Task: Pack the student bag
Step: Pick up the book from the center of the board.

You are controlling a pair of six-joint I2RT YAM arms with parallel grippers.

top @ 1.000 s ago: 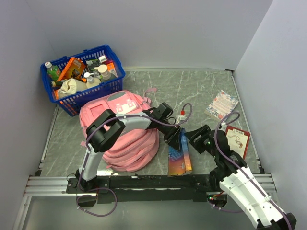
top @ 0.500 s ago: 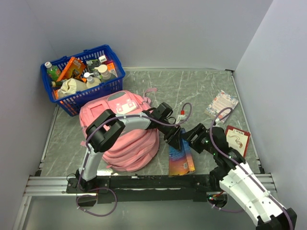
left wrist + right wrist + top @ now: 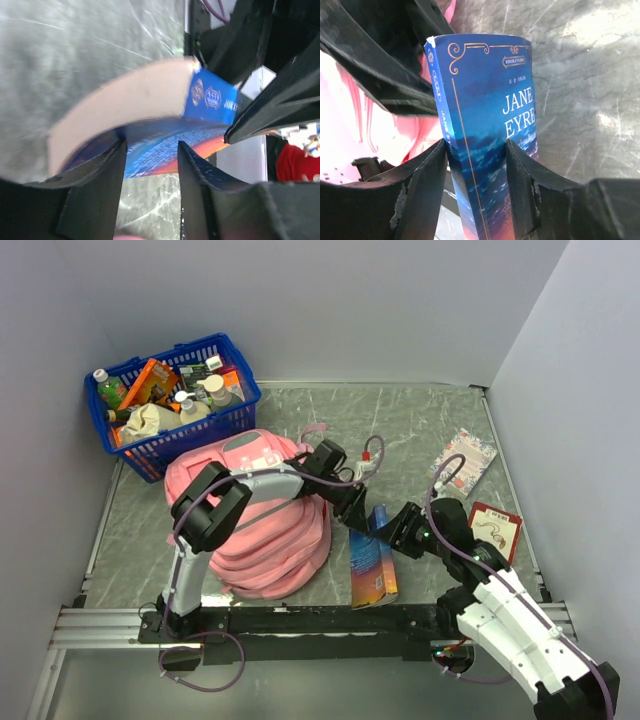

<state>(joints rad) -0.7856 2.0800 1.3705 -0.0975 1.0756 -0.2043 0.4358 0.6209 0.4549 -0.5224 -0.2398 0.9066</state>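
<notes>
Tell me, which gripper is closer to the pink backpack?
Left. The left gripper sits just beside the pink backpack, at the blue book; the right gripper is on the book's other side.

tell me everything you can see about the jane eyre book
The Jane Eyre book is a paperback with a glossy blue cover fading to orange, gold corner ornaments, white title lettering and cream page edges. It looks slightly bowed. It sits tilted just right of the student bag, over the table. The left gripper is part open at it. The right gripper flanks it and seems to touch both sides.
</notes>
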